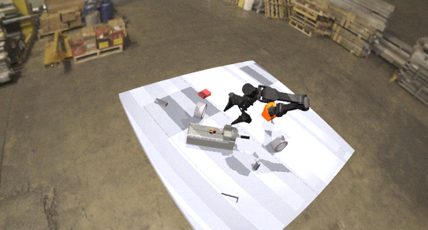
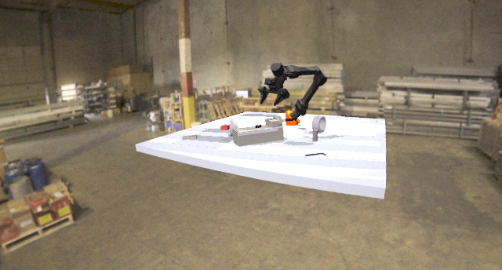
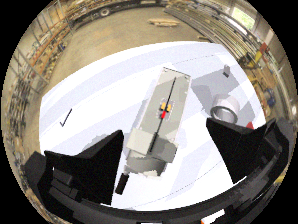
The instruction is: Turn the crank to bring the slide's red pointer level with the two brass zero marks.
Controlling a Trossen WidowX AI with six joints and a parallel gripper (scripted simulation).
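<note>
The grey crank machine (image 1: 208,143) (image 2: 259,136) (image 3: 172,90) stands on the table. Its black crank handle (image 1: 245,137) (image 3: 121,184) sticks out at the drum end, free of the fingers. The red pointer (image 1: 215,132) (image 3: 164,114) is close to the brass marks (image 1: 211,131) (image 3: 165,106), its red body slightly on the crank side of them. Whether its tip is exactly level, I cannot tell. My gripper (image 1: 228,117) (image 2: 268,103) (image 3: 166,128) is open and empty, raised above the machine's far side, away from the handle.
A grey ring (image 1: 197,111) (image 3: 216,104) and a red block (image 1: 204,93) (image 2: 224,127) are behind the machine. Another ring (image 1: 275,144) (image 2: 316,125) and a small grey block (image 1: 257,165) (image 2: 315,136) are beyond the handle. A hex key (image 1: 230,195) (image 3: 65,124) and grey bar (image 1: 161,102) lie apart.
</note>
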